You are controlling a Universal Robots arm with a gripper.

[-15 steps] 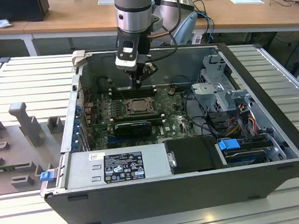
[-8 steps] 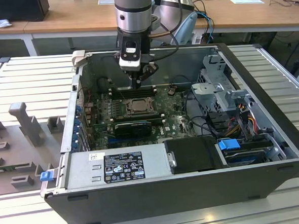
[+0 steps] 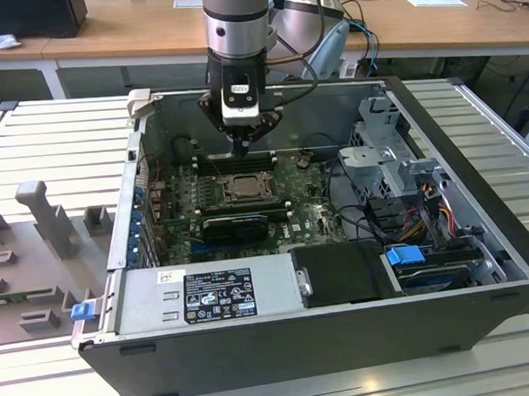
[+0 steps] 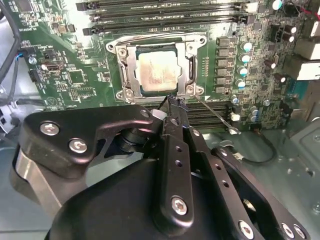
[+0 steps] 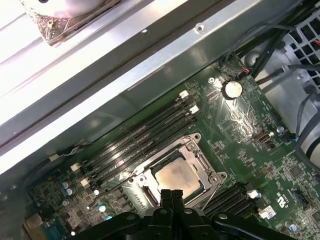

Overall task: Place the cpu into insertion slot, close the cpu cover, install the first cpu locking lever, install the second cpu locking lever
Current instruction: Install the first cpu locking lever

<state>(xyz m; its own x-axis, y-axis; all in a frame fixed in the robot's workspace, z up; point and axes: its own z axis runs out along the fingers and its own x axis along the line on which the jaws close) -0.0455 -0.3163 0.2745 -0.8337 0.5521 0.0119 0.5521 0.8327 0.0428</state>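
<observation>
**Closed fingers [image 4: 174, 104] poised at a socket [image 4: 134, 60] corner, chip [image 4: 156, 70] seated under its cover plate [image 4: 191, 67]**

Nearest the lens in the second wrist view is the black, bolted body behind the fingers. It narrows to one slim tip. Both wrist views show the two fingers pressed together with nothing held between them.

Just beyond that tip lies the socket on the green circuit board [image 4: 75, 80]. The pale silver chip sits flat inside it. The cover plate lies down around the chip, and the chip's top shows through the plate's square window. The fingertip is above the socket corner closest to it; it does not touch the metal there.

From that same corner a thin wire lever [image 4: 215, 114] slants away to one side of the fingers, crossing a bank of long black memory slots [image 4: 210, 119]. More memory slots run along the socket's far side, well past the tip.

In the exterior view the arm [image 3: 236, 20] comes straight down from above into an open computer case [image 3: 483, 238] that lies on its side on a ribbed metal counter [image 3: 54, 130]. The wrist is vertical and the fingers point down at the board. The chip lies a little below and in front of the tip. A grey power supply box [image 3: 207, 291] lies along the case wall on the far side of the socket from the fingers.
</observation>
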